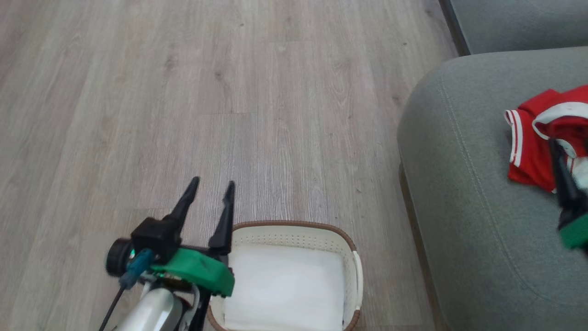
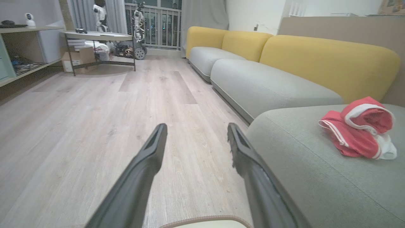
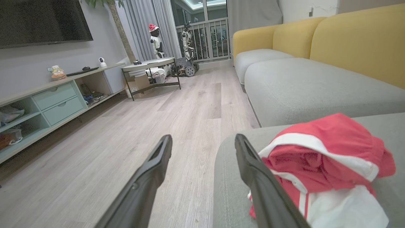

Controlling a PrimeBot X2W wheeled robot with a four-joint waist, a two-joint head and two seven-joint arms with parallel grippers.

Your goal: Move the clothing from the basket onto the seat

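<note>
The clothing (image 1: pixel 533 147) is a crumpled red heap with white trim lying on the grey-green seat (image 1: pixel 459 184) at the right. The cream basket (image 1: pixel 294 225) with a brown rim stands on the floor at the bottom centre, and its white liner is bare. My left gripper (image 1: pixel 213 182) is open over the floor just left of the basket, holding nothing. In the right wrist view my right gripper (image 3: pixel 203 137) is open over the seat's (image 3: pixel 231 190) front corner, and the clothing (image 3: pixel 316 164) lies just right of its right-hand finger. The left wrist view shows the clothing (image 2: pixel 357 133) farther off on the seat (image 2: pixel 300 164).
Pale wood floor (image 1: pixel 229 92) stretches ahead and to the left. More grey sofa cushions (image 2: pixel 265 85) with yellow backs (image 2: pixel 326 60) run beyond the seat. A round table (image 3: pixel 148 65), a low shelf unit (image 3: pixel 57 98) and small robots (image 3: pixel 186 47) by the window stand far off.
</note>
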